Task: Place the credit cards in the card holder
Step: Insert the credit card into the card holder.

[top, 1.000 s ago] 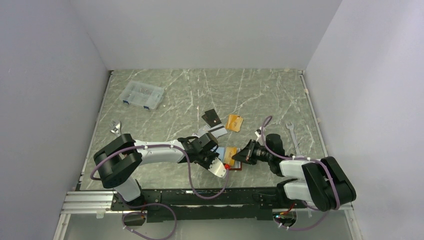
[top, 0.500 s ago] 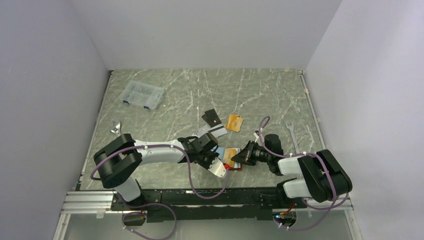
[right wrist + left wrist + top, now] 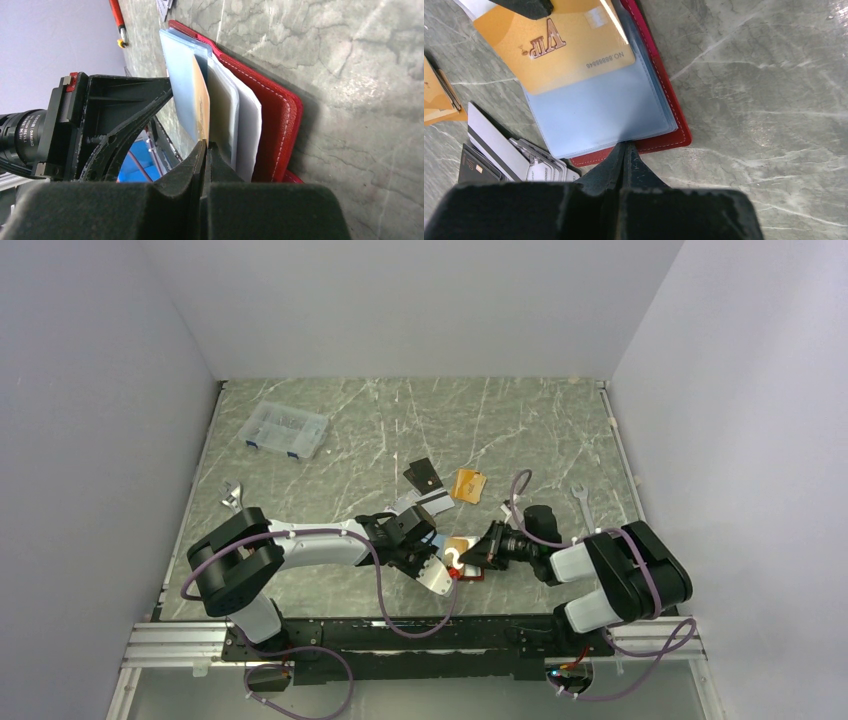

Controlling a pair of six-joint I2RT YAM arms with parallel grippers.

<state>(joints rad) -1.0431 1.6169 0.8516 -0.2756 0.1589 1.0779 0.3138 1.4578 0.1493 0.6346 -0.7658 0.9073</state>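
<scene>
One gold card point(image 3: 556, 42), pinched edge-on in the closed right gripper point(image 3: 205, 145) reaching low from 3 o'clock, stands partway between the blue sleeves point(image 3: 599, 115) of the red holder point(image 3: 663, 95) at the table's point(image 3: 400, 420) 6 o'clock, while the left gripper point(image 3: 624, 150), low from 9 o'clock, clamps the sleeves' edge, apparently to steady them.

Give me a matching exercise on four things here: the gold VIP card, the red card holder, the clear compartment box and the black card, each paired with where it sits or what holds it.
Things
1. gold VIP card
2. card holder
3. clear compartment box
4. black card

Places or states
A. far left, on its own
B. lying loose beyond the holder
C. pinched at its edge by the right hand
D. open, sleeve edge pinched by the left hand

Pairs: 1-C, 2-D, 3-A, 4-B
</scene>
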